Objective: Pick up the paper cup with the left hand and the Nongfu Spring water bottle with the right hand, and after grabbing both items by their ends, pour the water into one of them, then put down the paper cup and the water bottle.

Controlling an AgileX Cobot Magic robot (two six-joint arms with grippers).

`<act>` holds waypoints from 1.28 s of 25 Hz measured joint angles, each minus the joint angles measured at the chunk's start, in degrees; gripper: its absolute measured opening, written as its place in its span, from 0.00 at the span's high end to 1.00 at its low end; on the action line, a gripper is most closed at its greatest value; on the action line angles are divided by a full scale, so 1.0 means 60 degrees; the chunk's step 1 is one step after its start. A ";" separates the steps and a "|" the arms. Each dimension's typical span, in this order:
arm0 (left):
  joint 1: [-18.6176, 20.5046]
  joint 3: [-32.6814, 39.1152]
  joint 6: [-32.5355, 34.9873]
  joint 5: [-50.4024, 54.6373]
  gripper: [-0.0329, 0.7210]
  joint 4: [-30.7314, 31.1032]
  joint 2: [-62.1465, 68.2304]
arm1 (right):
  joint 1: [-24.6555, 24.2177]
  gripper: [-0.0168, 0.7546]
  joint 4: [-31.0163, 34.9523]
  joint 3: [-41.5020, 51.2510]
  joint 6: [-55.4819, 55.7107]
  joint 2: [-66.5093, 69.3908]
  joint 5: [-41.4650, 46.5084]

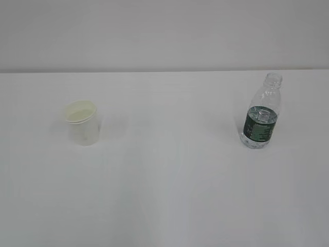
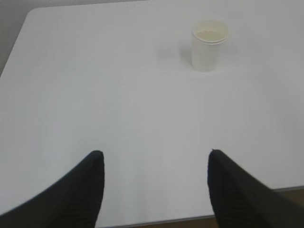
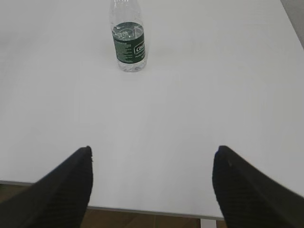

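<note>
Table (image 1: 169, 195) lay bare between paper cup (image 1: 82, 122), left, and water bottle (image 1: 261, 118), right; both stood unobstructed.

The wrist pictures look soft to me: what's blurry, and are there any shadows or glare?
Left wrist view: the dark tool fingers are blurred, the paper cup fairly sharp with a faint shadow on its left. Right wrist view: tool fingers are likewise soft, the water bottle clearer. Exterior view: flat, even light, washed-out white table, no harsh glare.
</note>
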 joint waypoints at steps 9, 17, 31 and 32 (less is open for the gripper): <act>0.0000 0.0079 0.0000 -0.0037 0.32 0.0000 0.0000 | 0.0000 0.22 -0.0018 0.0023 0.0017 0.0000 -0.0066; 0.0021 0.0079 0.0000 -0.0054 0.32 -0.0018 0.0000 | -0.0317 0.22 -0.0018 0.0023 0.0021 0.0000 -0.0066; 0.1492 0.0079 0.0017 -0.0068 0.35 -0.0092 0.0000 | -0.1846 0.22 -0.0018 0.0030 0.0021 0.0000 -0.0066; 0.1559 0.0079 0.0017 -0.0068 0.35 -0.0081 0.0000 | -0.1846 0.22 -0.0018 0.0030 0.0021 0.0000 -0.0066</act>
